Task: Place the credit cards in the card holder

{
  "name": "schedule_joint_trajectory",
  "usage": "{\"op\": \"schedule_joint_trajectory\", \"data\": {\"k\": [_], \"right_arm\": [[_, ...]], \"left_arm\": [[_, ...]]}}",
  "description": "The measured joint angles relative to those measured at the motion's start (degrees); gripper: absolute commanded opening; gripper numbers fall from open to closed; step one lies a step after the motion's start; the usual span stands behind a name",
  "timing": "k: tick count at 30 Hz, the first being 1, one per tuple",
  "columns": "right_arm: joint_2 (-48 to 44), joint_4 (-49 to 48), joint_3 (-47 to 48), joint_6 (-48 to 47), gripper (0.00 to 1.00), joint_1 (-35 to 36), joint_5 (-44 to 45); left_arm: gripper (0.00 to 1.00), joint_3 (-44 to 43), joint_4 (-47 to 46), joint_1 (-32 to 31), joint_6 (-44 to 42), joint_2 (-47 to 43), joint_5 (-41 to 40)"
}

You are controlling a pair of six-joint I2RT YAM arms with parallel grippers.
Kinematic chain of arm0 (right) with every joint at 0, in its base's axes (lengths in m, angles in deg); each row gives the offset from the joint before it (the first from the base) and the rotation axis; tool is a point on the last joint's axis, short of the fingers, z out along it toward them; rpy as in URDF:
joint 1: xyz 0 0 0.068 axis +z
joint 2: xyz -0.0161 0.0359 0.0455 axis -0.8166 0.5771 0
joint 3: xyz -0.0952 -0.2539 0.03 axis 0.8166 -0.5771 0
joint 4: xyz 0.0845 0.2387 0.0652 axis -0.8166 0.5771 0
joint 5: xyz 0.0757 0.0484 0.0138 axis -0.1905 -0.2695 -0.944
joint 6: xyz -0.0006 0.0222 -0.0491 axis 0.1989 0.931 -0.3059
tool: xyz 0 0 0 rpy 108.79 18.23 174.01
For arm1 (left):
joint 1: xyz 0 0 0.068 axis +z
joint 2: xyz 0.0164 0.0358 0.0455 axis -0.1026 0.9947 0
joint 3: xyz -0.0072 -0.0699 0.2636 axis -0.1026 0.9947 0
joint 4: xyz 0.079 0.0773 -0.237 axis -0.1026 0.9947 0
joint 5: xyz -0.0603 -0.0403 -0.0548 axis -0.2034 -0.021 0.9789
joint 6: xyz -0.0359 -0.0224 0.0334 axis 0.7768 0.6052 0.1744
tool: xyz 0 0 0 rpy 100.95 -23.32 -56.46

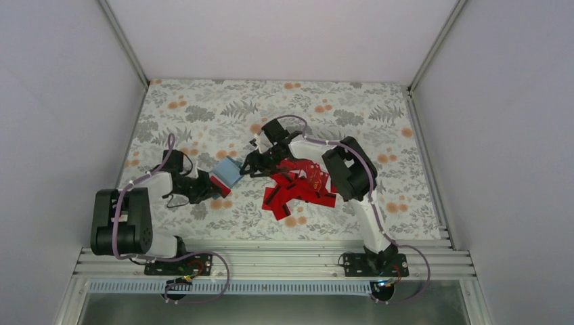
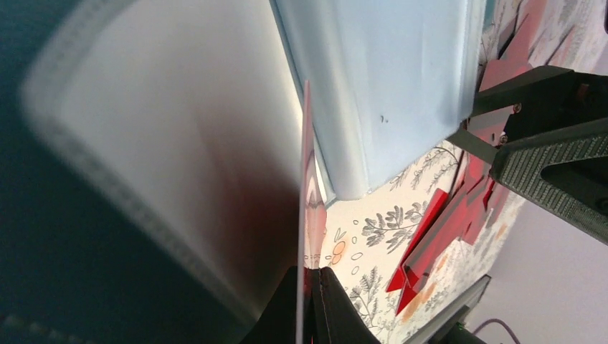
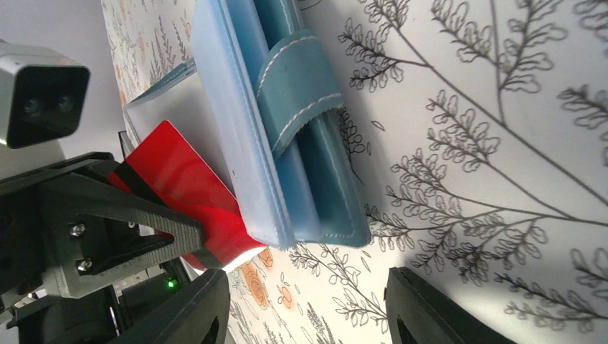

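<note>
In the left wrist view, the card holder [image 2: 387,86] is cut off by the top edge, and much of it is badly blurred. Only the thin edge of the red card [image 2: 302,201] is seen. In the top view, some of the credit cards [image 1: 298,193] are hidden under the right arm [image 1: 346,169].

Bright-red credit cards [image 1: 301,187]; teal-blue card holder [image 1: 228,173], white stitching; tablecloth [image 1: 203,108] white, grey ferns, orange blossoms.

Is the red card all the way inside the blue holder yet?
No, only partly in. The card has one edge between the leaves of the holder; most of it sticks out, pinched by the left gripper.
</note>
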Motion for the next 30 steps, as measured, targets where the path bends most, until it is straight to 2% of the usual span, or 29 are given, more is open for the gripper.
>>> {"op": "schedule_joint_trajectory", "data": {"k": [8,18,24,30], "right_arm": [[-0.35,0.7,-0.61,-1.11,0.56,-2.05,-0.5],[-4.22,1.14,-6.19,-2.58,0.56,-6.56,0.07],[-6.32,1.9,-8.63,-3.13,0.56,-7.76,0.79],[-7.93,3.02,-9.49,-3.65,0.56,-8.09,1.22]], "left_arm": [[0.02,0.79,-5.09,0.0,1.11,3.5,4.04],[0.02,-6.32,-6.1,0.0,-2.27,11.72,7.23],[0.02,-6.64,-4.22,0.17,-5.4,12.02,10.01],[0.02,-3.21,-5.57,0.66,-3.15,8.61,13.97]]}}
